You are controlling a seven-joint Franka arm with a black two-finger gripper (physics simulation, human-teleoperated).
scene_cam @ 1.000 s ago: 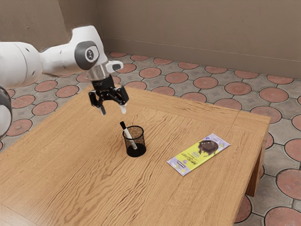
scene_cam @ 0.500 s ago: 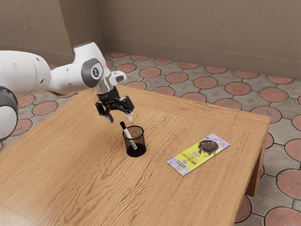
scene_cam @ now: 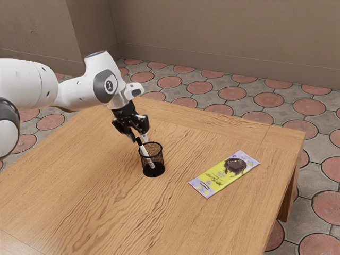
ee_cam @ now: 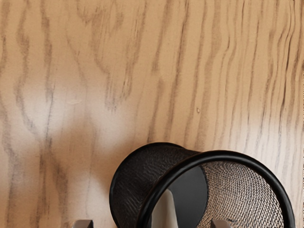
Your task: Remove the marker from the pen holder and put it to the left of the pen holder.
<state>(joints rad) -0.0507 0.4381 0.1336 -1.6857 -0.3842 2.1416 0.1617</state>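
- Marker (scene_cam: 145, 152) sits in the pen holder (scene_cam: 160, 159), inboard of the table's (scene_cam: 95, 191) far edge; its long axis tilts, cap (scene_cam: 139, 141) upward toward the arm (scene_cam: 42, 87).
- Gripper (scene_cam: 139, 139): fingers are spread; cap lies beneath or between them; I cannot confirm contact.
- Versus the earlier frame: gripper is lower, nearer the rim; marker and holder are unmoved.

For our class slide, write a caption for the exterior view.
Open gripper at a marker leaning in its holder, packet flat on the table.
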